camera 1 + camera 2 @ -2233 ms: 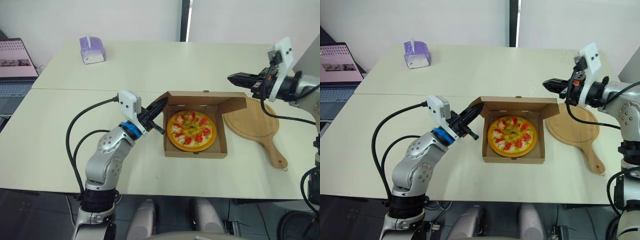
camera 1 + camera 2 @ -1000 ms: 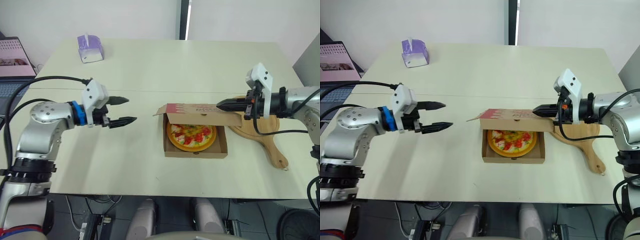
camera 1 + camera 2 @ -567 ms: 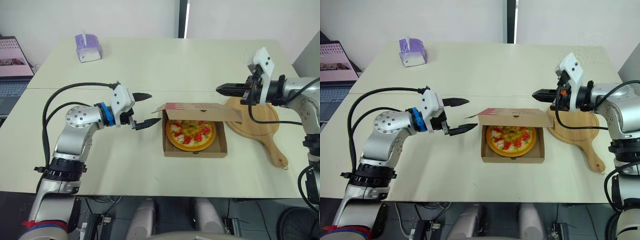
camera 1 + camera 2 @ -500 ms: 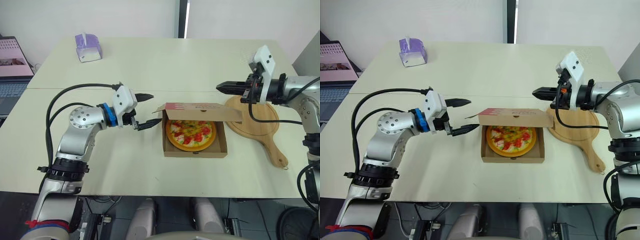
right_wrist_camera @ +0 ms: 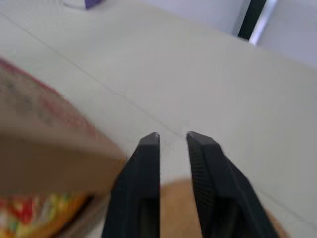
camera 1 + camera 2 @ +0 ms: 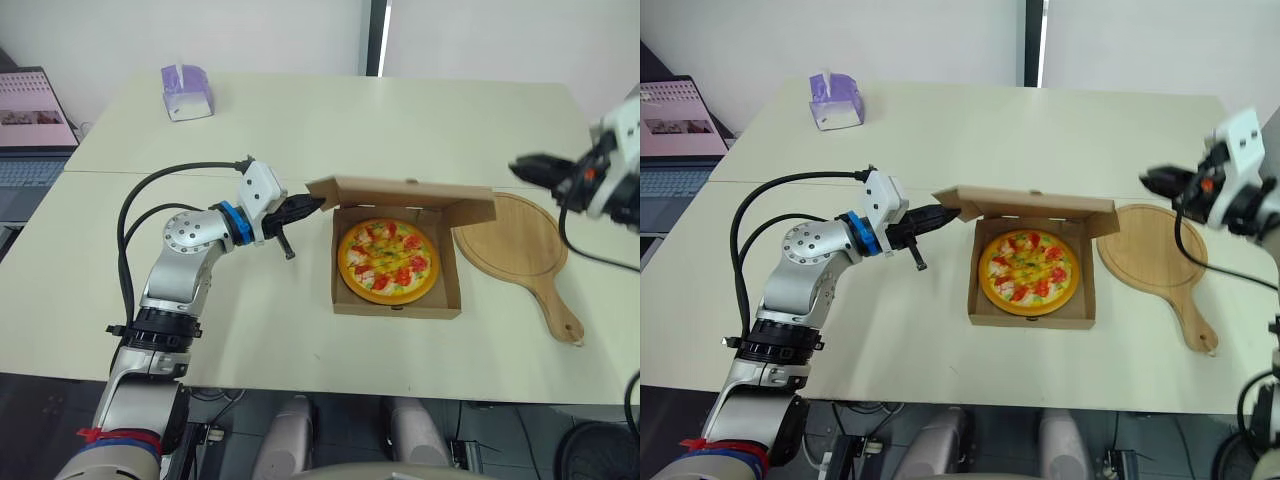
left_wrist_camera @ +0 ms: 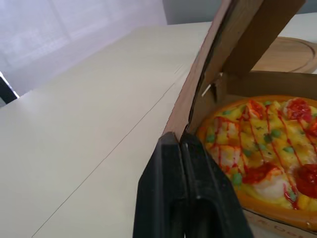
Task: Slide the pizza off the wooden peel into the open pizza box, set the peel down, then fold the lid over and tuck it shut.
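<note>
Lid change: I record the lid standing higher than half a second ago; it then hung low over the pizza box, and it now leaves the contents in full sight.
Left gripper change: the left gripper was spread and short of the box; it is now at the lid's left corner.
Right gripper change: the right gripper has drawn back towards the table's right edge, well apart from the lid.
Left gripper state: fingers pressed together, tips touching the lid's left corner flap.
Right gripper state: fingers a narrow gap apart, holding nothing.
Pizza: the pizza lies flat in the box, near the middle of the table's front edge, just right of the left gripper.
Peel: the peel lies flat just beside the box's right wall, handle towards the front right corner.
</note>
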Robot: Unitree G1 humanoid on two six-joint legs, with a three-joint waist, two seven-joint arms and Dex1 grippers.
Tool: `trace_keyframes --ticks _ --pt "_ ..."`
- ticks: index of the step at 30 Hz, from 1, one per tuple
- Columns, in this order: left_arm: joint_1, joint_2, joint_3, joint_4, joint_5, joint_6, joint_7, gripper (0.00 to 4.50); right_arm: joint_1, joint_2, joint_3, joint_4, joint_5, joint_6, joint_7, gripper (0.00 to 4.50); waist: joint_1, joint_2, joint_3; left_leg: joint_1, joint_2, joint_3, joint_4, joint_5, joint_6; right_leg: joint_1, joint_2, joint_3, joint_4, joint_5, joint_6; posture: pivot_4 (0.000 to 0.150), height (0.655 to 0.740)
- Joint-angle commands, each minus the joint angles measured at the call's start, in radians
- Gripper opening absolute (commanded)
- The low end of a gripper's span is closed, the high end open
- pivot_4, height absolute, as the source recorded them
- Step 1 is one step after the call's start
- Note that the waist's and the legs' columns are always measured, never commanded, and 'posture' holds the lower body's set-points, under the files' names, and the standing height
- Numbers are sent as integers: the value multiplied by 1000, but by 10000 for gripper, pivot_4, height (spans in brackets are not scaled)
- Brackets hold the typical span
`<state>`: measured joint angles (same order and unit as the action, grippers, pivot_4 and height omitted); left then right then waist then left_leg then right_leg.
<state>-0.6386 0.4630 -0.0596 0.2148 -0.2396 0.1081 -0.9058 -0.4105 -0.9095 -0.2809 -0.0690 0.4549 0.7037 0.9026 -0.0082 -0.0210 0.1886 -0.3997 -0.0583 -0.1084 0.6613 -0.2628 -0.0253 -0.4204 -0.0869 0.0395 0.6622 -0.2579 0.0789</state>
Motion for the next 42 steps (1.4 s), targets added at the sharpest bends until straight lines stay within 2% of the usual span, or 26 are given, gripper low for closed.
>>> trace_keyframes --ticks 1,3,6,9,12,20,23,29,33,42 --pt "-60 -19 45 23 -23 20 41 0 118 -18 -35 -158 1 -41 10 23342 -4 0 0 0 0 0 1 0 0 0 0 1 0 0 0 1500 7400" --pt "-77 -30 49 40 -22 27 51 0 171 6 -16 -216 -9 -46 -21 30713 -15 0 0 2 -1 0 1 0 0 0 0 1 1 0 0 1500 7400" --pt "-87 -37 48 55 -18 34 52 0 165 97 36 -299 -8 -11 -132 41238 -26 0 0 4 0 0 1 0 0 1 1 2 1 2 0 1500 7400" --pt "-85 -41 50 51 -23 49 54 0 90 206 48 -299 -15 19 -273 41238 -27 0 0 4 0 -1 1 0 0 1 2 2 1 2 -1 1500 7400" --pt "-80 -41 49 45 -24 62 53 0 18 262 44 -265 -28 37 -360 41238 -20 0 0 4 0 -2 1 1 0 1 2 3 2 3 0 1500 7400" --pt "-82 -40 58 48 -32 76 61 0 -106 290 47 -181 -2 32 -378 41238 -18 0 0 2 -1 -3 1 1 0 0 1 2 0 3 0 1500 7400" --pt "-90 -39 60 58 -32 77 66 0 -139 297 61 -150 8 28 -366 35158 -19 0 0 2 -1 -2 1 1 0 0 1 2 1 3 0 1500 7400" --pt "-136 -37 66 108 -33 76 66 0 -176 293 85 -109 -5 12 -356 13571 -19 0 0 2 -1 -2 1 1 0 0 1 2 1 3 0 1500 7400" --pt "-221 -36 64 230 -14 45 57 0 -214 294 103 -72 -22 -5 -365 94 -19 0 0 2 -2 -1 1 1 0 0 1 1 1 3 0 1500 7400" --pt "-453 -77 33 618 82 -138 50 0 -262 333 141 -62 -74 -19 -420 94 -21 0 0 1 -2 0 1 1 0 -1 1 1 1 3 0 1500 7400"
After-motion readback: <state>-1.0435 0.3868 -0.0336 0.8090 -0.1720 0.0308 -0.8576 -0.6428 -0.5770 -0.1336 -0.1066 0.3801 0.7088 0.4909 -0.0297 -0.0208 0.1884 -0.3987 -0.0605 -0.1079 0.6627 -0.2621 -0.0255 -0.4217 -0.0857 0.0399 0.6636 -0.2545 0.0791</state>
